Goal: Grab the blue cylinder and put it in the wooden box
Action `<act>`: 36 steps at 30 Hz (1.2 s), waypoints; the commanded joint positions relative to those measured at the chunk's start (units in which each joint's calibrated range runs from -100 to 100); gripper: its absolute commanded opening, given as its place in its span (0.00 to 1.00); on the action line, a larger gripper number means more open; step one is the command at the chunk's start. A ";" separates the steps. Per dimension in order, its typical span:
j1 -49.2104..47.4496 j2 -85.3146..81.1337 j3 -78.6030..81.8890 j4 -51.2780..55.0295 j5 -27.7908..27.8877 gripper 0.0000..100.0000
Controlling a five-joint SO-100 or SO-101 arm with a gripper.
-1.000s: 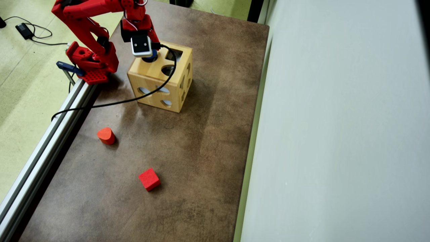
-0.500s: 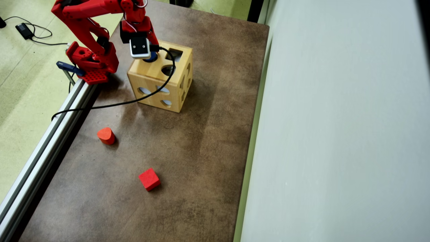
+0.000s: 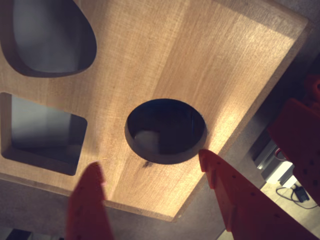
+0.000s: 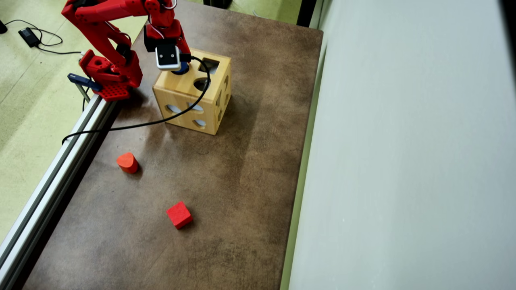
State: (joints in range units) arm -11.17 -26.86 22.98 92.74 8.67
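Observation:
The wooden box (image 4: 189,96) stands at the far left of the brown table, its top face (image 3: 200,60) filling the wrist view. Dark blue shows inside the round hole in the top, in the wrist view (image 3: 172,120) and the overhead view (image 4: 182,69): the blue cylinder sits sunk in that hole. My gripper (image 3: 149,159) hangs just above the box top, near the hole. It is open, and its two red fingers (image 3: 90,200) straddle bare wood with nothing between them. From overhead, the white wrist camera (image 4: 168,56) hides the fingertips.
A red-orange rounded block (image 4: 127,162) and a red cube (image 4: 179,214) lie on the table (image 4: 242,181) nearer the front. The arm's red base (image 4: 109,74) sits left of the box by an aluminium rail (image 4: 48,189). A black cable (image 4: 133,125) loops over the box. A pale wall (image 4: 403,161) borders the right.
The wrist camera shifted a little to the left over the box top a second ago, then held still. The blue stays in the round hole.

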 commanded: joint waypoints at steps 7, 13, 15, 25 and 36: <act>0.40 -3.67 -0.35 0.19 -0.24 0.38; 0.63 -24.73 -0.35 0.19 -0.20 0.38; 1.81 -33.14 -0.26 0.19 -0.20 0.38; 7.83 -69.06 1.62 0.11 -0.20 0.38; 7.91 -68.55 2.33 0.19 -0.20 0.38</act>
State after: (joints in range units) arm -3.49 -95.76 25.15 92.98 8.57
